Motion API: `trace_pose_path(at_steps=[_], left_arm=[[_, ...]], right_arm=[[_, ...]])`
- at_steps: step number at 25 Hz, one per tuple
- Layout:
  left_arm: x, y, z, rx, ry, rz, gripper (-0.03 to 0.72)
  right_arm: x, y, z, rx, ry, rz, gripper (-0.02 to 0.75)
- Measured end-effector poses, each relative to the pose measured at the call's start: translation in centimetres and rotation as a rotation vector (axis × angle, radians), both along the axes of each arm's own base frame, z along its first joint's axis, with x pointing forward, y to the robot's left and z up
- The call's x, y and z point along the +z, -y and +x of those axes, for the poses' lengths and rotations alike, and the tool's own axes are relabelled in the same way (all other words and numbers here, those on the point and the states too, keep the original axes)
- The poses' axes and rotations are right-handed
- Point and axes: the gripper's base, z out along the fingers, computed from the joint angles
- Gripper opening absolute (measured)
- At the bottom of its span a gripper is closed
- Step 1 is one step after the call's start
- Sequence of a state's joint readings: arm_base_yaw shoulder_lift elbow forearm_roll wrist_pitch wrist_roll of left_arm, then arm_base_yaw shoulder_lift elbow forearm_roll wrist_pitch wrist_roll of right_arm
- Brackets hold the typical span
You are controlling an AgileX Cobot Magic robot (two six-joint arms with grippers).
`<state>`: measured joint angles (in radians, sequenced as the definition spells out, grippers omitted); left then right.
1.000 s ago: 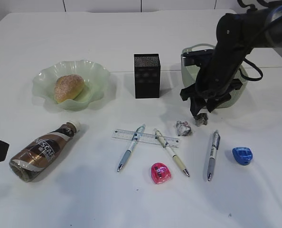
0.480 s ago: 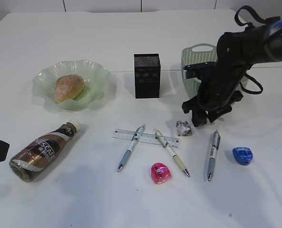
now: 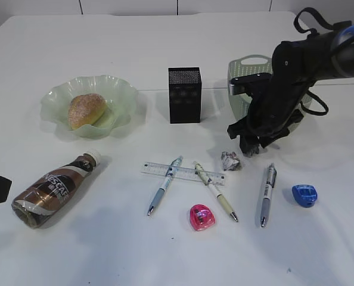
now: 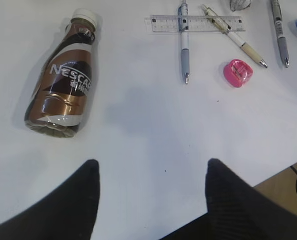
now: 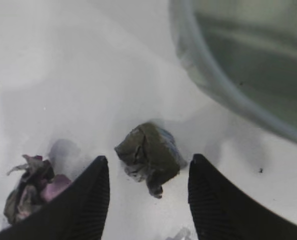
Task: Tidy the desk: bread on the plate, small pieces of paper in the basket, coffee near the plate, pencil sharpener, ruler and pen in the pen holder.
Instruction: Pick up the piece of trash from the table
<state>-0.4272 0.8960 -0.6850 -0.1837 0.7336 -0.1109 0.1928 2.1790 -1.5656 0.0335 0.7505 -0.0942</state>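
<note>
Dark crumpled paper scrap (image 5: 149,157) lying on the white counter (image 3: 105,250), sitting between the parted right fingers (image 5: 212,200), not gripped. Second paper scrap (image 5: 31,187) resting just outside them; green basket (image 5: 248,65) curving beyond. Left fingers (image 4: 73,200) hovering spread, holding nothing, coffee bottle (image 4: 63,82) lying ahead.

We see a plain white desk (image 3: 105,250). Plate (image 3: 114,89) pale translucent green, bread (image 3: 86,109) golden-brown with a white sugar dusting. Basket (image 3: 242,71) sage green, lattice sides. Pen holder (image 3: 184,95) black mesh. Coffee (image 3: 55,190) brown, swirled brown-and-cream label, white cap. Ruler (image 3: 153,170) clear with black markings. Sharpeners: one pink (image 3: 201,217), one blue (image 3: 304,195). Paper scraps: one grey-white (image 3: 230,160), one dark olive-grey (image 5: 149,156). Right gripper (image 5: 148,200) black, ribbed fingers.
</note>
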Motion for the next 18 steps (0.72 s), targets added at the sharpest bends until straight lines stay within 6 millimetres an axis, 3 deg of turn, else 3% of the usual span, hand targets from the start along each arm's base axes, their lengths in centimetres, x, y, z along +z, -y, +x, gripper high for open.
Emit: trace_pose_path(at_steps=[11, 18], left_arm=[[0.0, 0.0, 0.0, 0.000, -0.004, 0.000, 0.466], [0.0, 0.0, 0.0, -0.001, -0.006, 0.001, 0.466]], right_arm=[[0.1, 0.0, 0.3, 0.004, 0.039, -0.005, 0.406], [-1.0, 0.0, 0.5, 0.003, 0.029, -0.006, 0.407]])
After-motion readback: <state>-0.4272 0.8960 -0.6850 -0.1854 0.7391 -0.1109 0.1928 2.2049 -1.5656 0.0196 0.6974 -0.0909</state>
